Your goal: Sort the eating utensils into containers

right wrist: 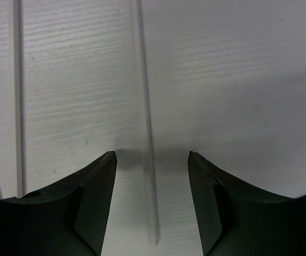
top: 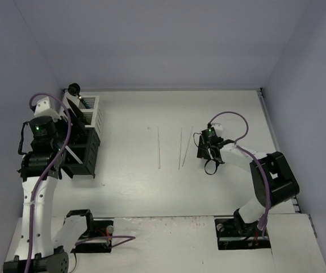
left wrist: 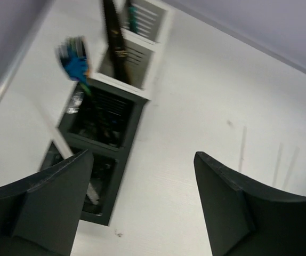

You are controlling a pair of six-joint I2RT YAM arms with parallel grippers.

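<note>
Straddling a thin pale chopstick (right wrist: 145,122), the right claw (right wrist: 152,154) stands partly open in the right wrist view. One black fingertip sits on each side of the stick, neither touches it, and the claw has hold of nothing. That chopstick lies flat on the white wood-grained surface (right wrist: 238,80), running from the top of the frame down to an end between the fingers. A second pale chopstick (right wrist: 17,96) lies roughly parallel at the left of the frame.

In the overhead view, loose pale sticks (top: 158,147) lie at the middle of the frame, left of the right arm's wrist.

In the left wrist view, the left claw (left wrist: 142,156) is spread wide with nothing between its fingers, above the containers. These stand in one touching row in the left half of the frame: two white slatted square caddies (left wrist: 142,56) towards the top, two black slatted square caddies (left wrist: 133,128) below them. A long black utensil (left wrist: 113,37) stands in a white caddy. A blurred blue utensil (left wrist: 74,61) sticks up at the upper left; which compartment holds it I cannot tell.
</note>
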